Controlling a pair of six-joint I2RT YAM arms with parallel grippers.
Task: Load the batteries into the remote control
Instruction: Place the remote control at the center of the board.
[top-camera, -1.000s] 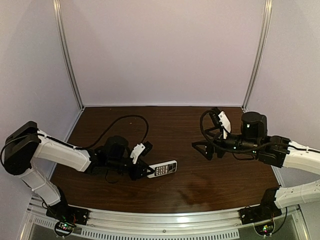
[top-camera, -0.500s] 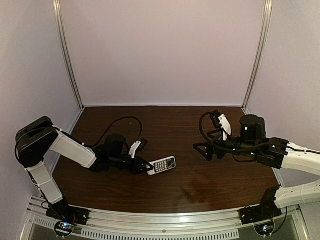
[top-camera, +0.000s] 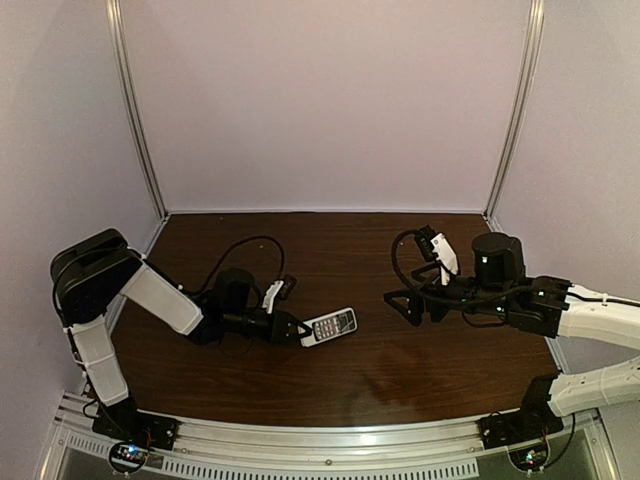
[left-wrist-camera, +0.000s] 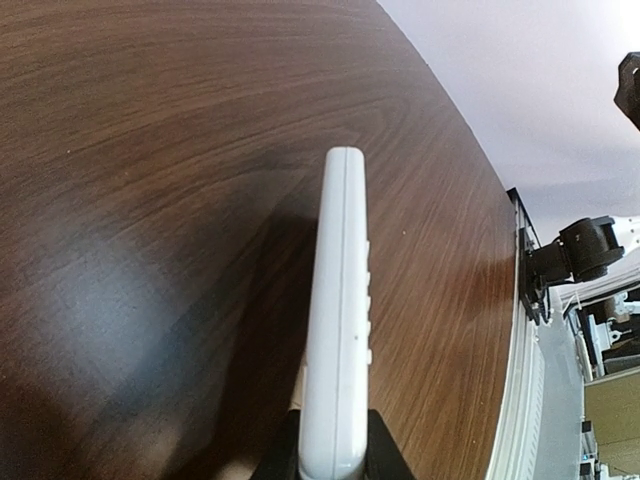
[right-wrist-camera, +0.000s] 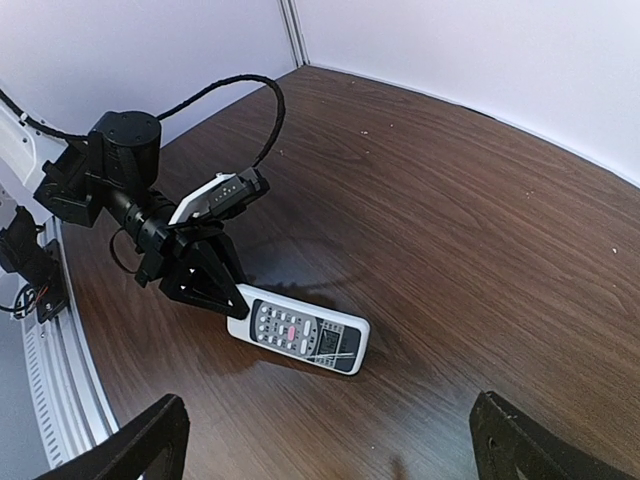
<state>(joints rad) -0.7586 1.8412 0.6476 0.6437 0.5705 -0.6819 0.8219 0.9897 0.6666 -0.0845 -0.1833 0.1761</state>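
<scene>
The small white rectangular plastic remote control (top-camera: 332, 325), with grey button rows and a little screen, lies a little left of centre in the overhead view. It is button face up and low over the dark brown wood-grain counter (top-camera: 400, 375). I cannot tell whether its free end rests on the wood or hangs just above it. Its lower-left end is held by the black left pincer (top-camera: 300, 331), which is narrowed onto the casing. The left wrist view shows the remote control (left-wrist-camera: 335, 330) edge-on, running straight out from between the fingers, one on the button side and one on the back. Gripping only the very end leaves the body exposed, which would suit turning it over, since the battery bay is presumably in the back, now facing down. The right pincer (top-camera: 404, 302), right of centre, is spread wide and holds nothing. It is well apart from the remote control (right-wrist-camera: 300, 335) and aimed toward it, probably waiting to help. No batteries show in any view, so by my reading loading has not begun.
</scene>
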